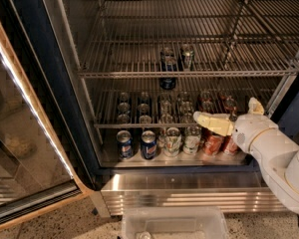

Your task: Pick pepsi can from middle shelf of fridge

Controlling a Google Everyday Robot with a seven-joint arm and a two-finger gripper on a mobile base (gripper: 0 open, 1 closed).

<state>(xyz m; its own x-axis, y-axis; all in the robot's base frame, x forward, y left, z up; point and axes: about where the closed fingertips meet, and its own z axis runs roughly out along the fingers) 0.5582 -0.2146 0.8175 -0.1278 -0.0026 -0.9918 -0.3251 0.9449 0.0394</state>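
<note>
The fridge (45,83) stands open with its dark blue frame at the left. The middle shelf (239,72) is a chrome wire rack. A dark blue pepsi can (168,81) shows at its front rail near the middle, with a silver can top just above it. A second can (188,55) stands to its right. My gripper (203,119), cream-coloured on a white arm (274,151), points left at the front rail of the lower rack. It is below and right of the pepsi can and apart from it, holding nothing.
The lower rack (104,125) holds several rows of cans. The steel floor (109,158) holds two blue cans (148,144), white-and-green cans (172,142) and red cans (213,143). The glass door (20,133) hangs open at the left. A clear bin (174,223) sits on the ground in front.
</note>
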